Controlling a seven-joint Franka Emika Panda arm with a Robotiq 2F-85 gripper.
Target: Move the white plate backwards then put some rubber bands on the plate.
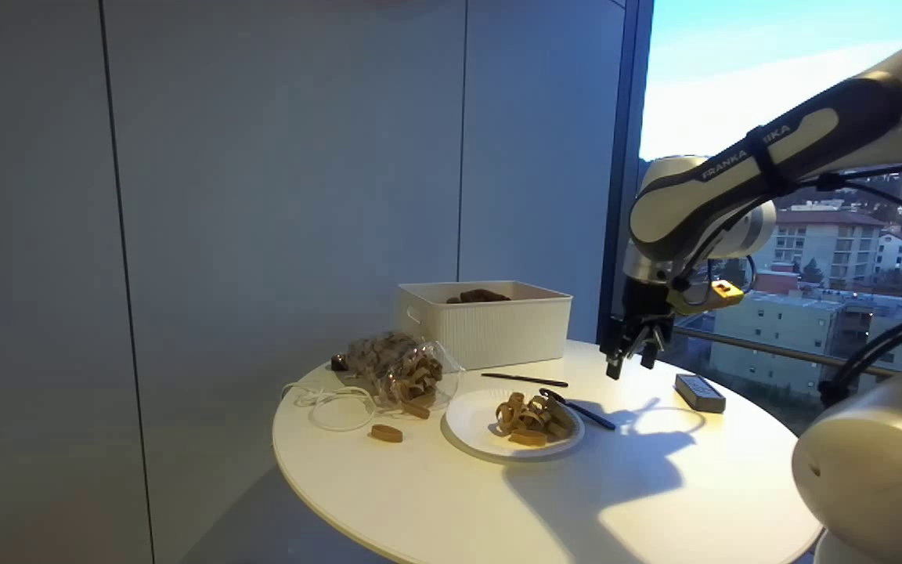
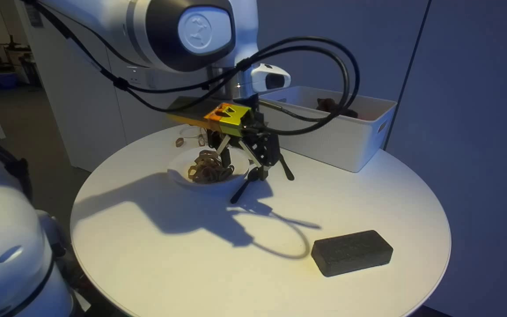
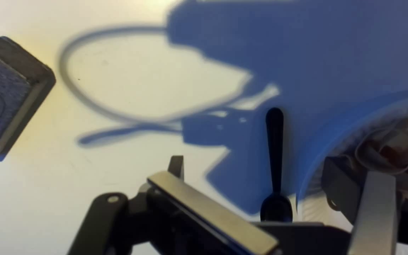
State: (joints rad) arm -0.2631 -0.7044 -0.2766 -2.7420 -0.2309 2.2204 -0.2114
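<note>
Lying lower, beside end effector (image 1: 631,363): white plate (image 1: 472,421)

Grey wall (image 1: 286,180) beside bright window (image 1: 721,90)

White ribbed box (image 1: 494,333), open-topped, brown contents (image 1: 484,296); white cable (image 1: 318,399), looped; black spoon (image 3: 276,163); slim dark stick (image 1: 524,380) between box and spoon; dark oblong block (image 2: 352,253), well apart; round white tabletop (image 2: 192,268); window (image 1: 717,94).

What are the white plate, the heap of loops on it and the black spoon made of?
White plate: probably matte paper, judging by its ridged rim.
Rubber bands: likely dull-finished rubber, being thin, tan, curling loops.
Black spoon: perhaps smooth plastic, being evenly black; coated metal is possible.
</note>
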